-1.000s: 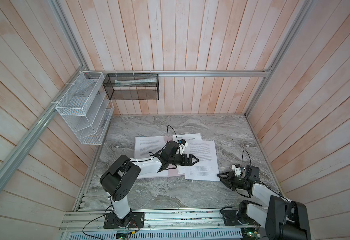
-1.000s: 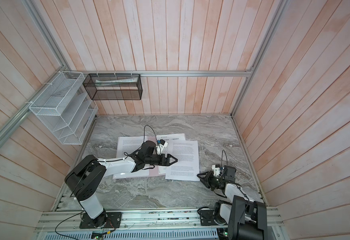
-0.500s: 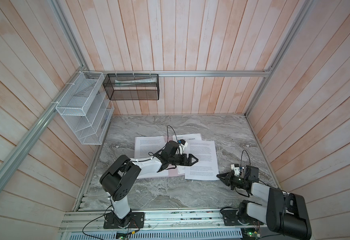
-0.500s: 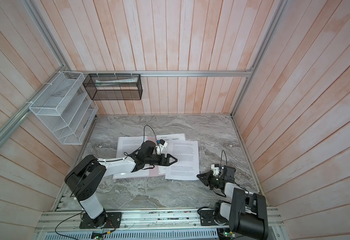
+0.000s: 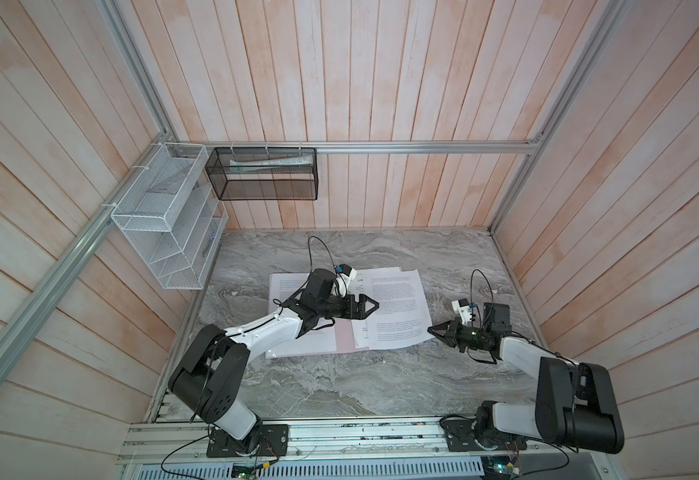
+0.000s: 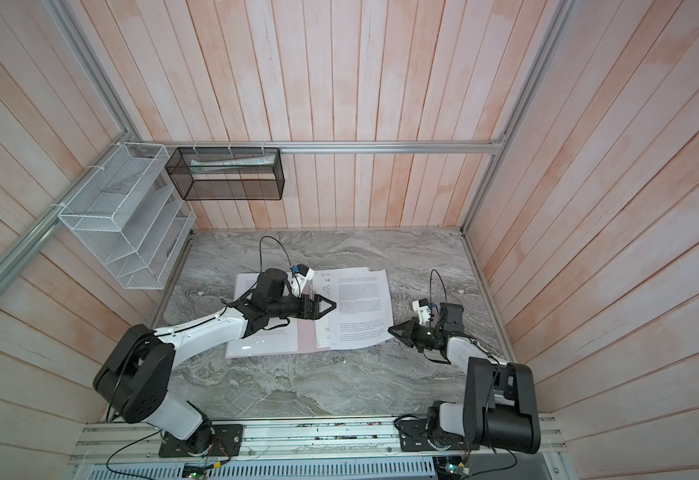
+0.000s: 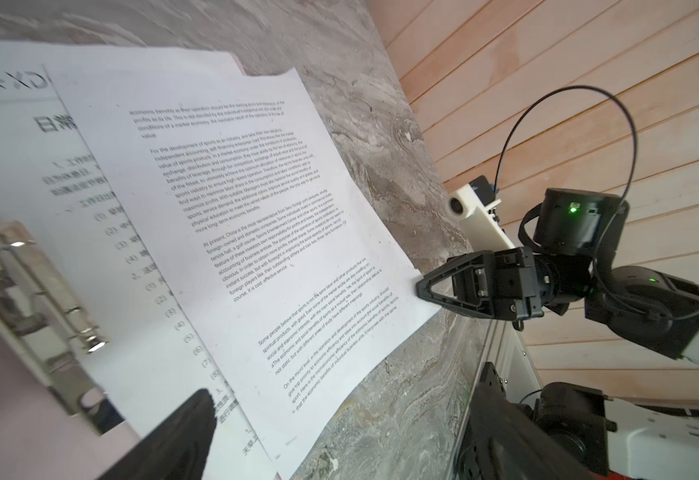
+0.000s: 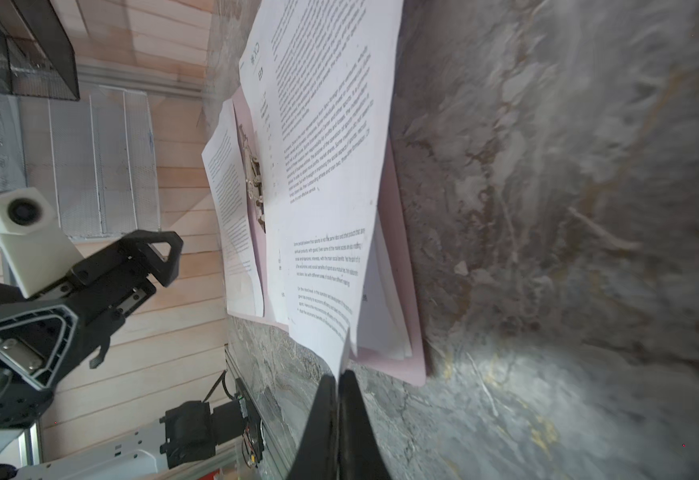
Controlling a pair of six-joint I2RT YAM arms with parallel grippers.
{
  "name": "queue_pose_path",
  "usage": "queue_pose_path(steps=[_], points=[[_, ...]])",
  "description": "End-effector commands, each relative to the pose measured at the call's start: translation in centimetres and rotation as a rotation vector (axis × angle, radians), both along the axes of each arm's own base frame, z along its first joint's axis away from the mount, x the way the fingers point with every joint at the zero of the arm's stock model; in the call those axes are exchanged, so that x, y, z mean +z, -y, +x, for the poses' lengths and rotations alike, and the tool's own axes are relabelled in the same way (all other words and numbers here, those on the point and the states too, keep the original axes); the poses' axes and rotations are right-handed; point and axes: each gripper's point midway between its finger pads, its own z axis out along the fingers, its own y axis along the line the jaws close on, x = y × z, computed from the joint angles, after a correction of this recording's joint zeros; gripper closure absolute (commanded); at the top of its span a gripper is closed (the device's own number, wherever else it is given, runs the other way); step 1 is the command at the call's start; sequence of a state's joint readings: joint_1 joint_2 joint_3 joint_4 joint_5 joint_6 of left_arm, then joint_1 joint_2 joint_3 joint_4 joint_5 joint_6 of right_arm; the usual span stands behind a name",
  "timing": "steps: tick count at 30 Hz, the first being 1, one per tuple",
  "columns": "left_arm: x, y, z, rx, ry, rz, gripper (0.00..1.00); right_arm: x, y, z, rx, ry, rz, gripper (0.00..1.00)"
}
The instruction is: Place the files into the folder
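While right tool (image 8: 339,378) pinches top file (image 8: 331,145) at corner, left tool (image 5: 370,306) wide over folder (image 5: 343,338)

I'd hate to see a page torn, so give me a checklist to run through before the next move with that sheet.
1. Grip: right hand shut on a corner of the top sheet: ok.
2. Only one sheet pinched: cannot tell.
3. Free arm: left hand open, holding nothing: ok.
4. Target: folder lying open: ok.
5. Top sheet square inside the folder: not ok; skewed, overhanging onto the table.
6. Whether the metal clip is raised for pages: cannot tell.
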State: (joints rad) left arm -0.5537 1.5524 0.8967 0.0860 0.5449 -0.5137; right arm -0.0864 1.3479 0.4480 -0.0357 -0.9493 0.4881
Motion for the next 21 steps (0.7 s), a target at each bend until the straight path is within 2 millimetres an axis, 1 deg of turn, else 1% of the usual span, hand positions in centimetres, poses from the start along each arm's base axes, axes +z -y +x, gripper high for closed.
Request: queue_pose_path(steps=[1,3,7,9,13,16,21], points=[[-1.0,-2.5,-0.5,0.017,-0.008,0.048,0.03,-0.2,-0.9,0.3,0.070,0.018,-0.074,1.00],[-0.8,-3.4,-0.4,0.036,-0.004,0.048,0.03,0.1,-1.1,1.1,0.090,0.031,-0.110,1.00],[-0.7,-4.4,-0.5,0.053,0.002,0.050,0.03,0.9,-1.2,2.1,0.109,0.052,-0.135,1.00],[-0.7,-4.6,-0.7,0.055,0.001,0.048,0.03,1.5,-1.4,2.3,0.120,0.072,-0.137,1.00],[-1.2,-4.7,-0.8,0.054,-0.005,0.049,0.02,1.9,-2.2,2.4,0.166,0.092,-0.157,1.00],[-1.5,-4.6,-0.9,0.049,-0.015,0.053,0.03,1.9,-2.8,2.5,0.220,0.087,-0.215,1.00],[-1.3,-4.7,-1.0,0.047,-0.007,0.048,0.03,2.5,-4.2,2.1,0.303,0.096,-0.263,1.00]])
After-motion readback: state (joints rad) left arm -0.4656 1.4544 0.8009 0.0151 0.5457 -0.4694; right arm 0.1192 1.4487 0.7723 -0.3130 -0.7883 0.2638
